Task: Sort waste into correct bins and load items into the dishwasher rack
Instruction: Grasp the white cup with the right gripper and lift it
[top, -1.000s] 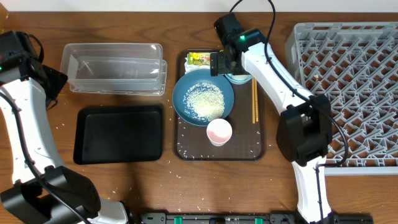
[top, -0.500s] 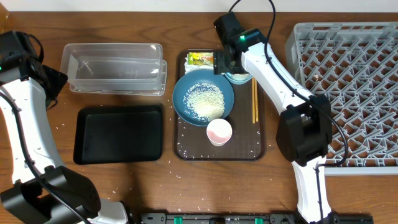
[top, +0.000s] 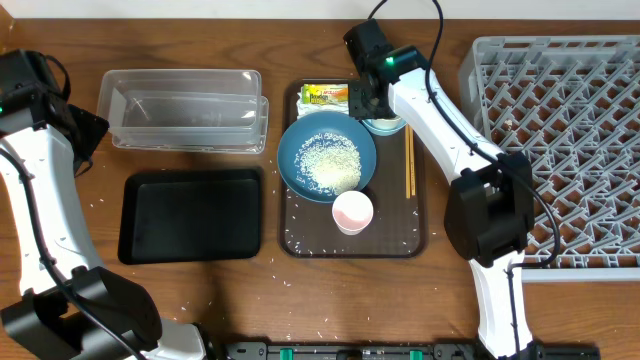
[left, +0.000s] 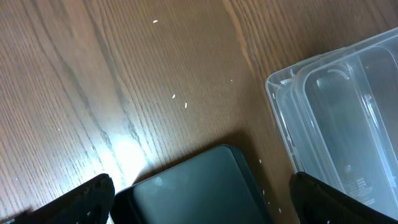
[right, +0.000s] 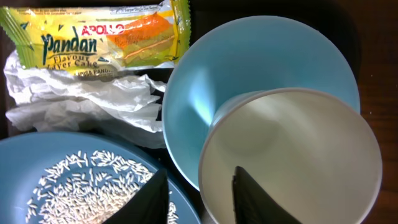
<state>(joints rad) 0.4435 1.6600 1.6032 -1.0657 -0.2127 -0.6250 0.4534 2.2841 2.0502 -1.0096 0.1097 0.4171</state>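
Small light-blue bowl (right: 249, 68), pale cup (right: 292, 155) inside: right gripper (right: 199, 186) astride cup's rim; clamped or not, cannot tell. Seat rim deep; lift level.

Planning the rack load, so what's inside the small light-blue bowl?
A white cup sits in the light-blue bowl, covering its bottom, so anything beneath the cup is hidden.

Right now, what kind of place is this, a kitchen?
Probably a dish-clearing station on a wooden table, not clearly a kitchen: there's a grey dishwasher rack and a serving tray holding a dark-blue bowl of rice.
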